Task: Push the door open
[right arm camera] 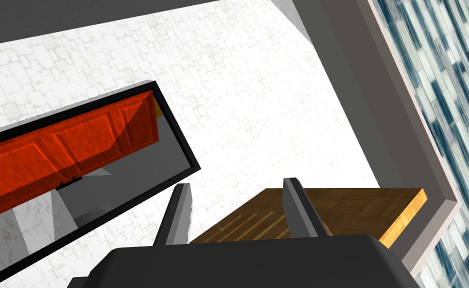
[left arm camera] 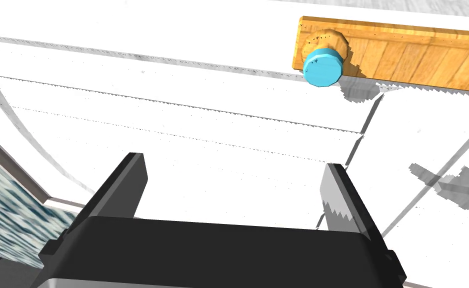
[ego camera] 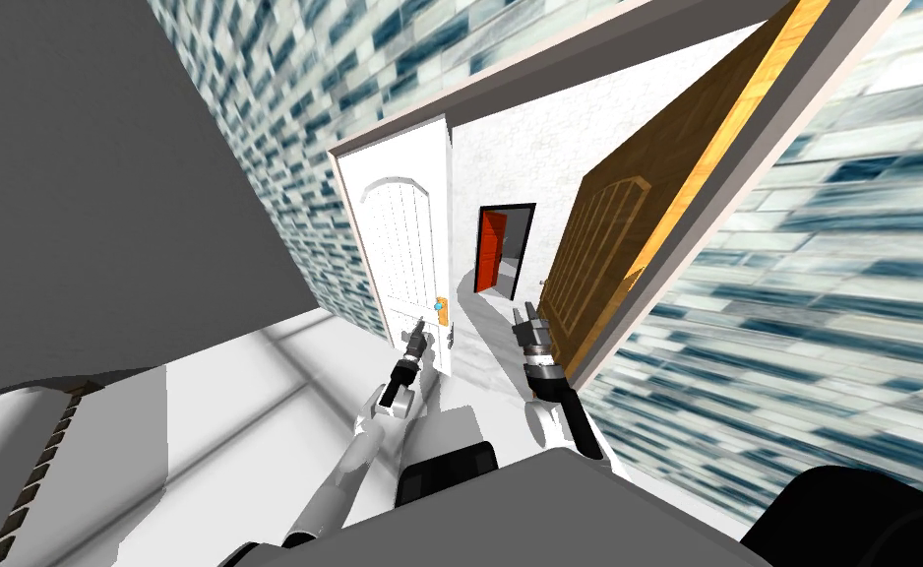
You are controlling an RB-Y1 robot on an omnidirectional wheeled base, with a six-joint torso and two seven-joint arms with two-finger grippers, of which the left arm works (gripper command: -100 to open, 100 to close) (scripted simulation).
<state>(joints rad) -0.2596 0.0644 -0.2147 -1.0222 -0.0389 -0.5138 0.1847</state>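
Left gripper (left arm camera: pixel 232 162), jaws wide and empty, is close to white panelled door (ego camera: pixel 405 246), near its blue round knob (left arm camera: pixel 322 67). Right gripper (right arm camera: pixel 236 183), jaws narrower and empty, is beside brown wooden door (ego camera: pixel 637 226), which stands open. Far behind: red door (ego camera: pixel 492 251).

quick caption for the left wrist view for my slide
Open left gripper faces the white door near its blue knob on a wooden plate.

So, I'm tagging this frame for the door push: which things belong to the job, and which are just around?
Job: white door; its blue knob; left gripper, open, close to the door's face.
Just around: brown door; red door further back; tiled wall; right gripper, open.
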